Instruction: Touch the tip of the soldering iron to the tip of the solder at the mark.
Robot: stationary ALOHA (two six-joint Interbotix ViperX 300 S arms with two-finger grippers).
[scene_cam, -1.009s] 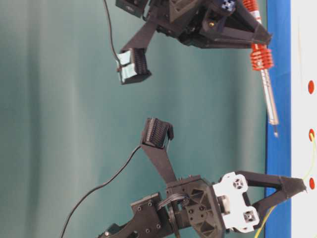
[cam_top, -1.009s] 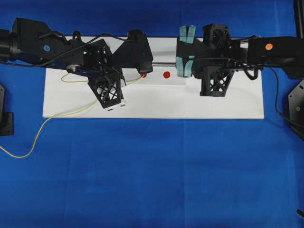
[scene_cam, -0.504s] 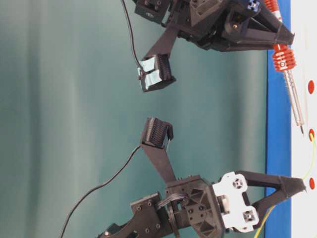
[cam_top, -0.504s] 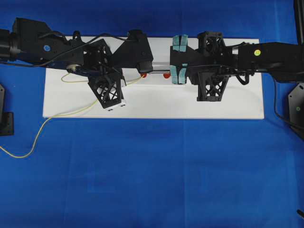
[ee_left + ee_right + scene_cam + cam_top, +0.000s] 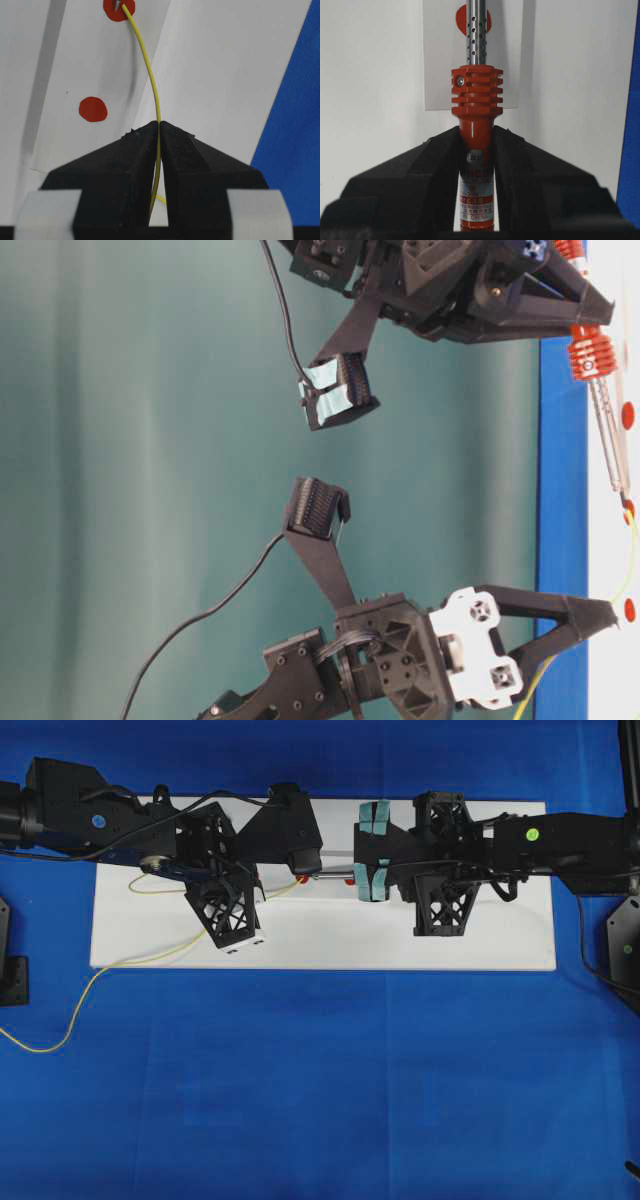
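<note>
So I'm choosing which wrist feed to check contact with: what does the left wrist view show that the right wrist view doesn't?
Only the left wrist view shows the solder pinched in the left gripper, its end on a red mark where a dark point meets it. Only the right wrist view shows the soldering iron clamped by its orange-red handle in the right gripper, tip out of frame. Both show the white board and red marks.
</note>
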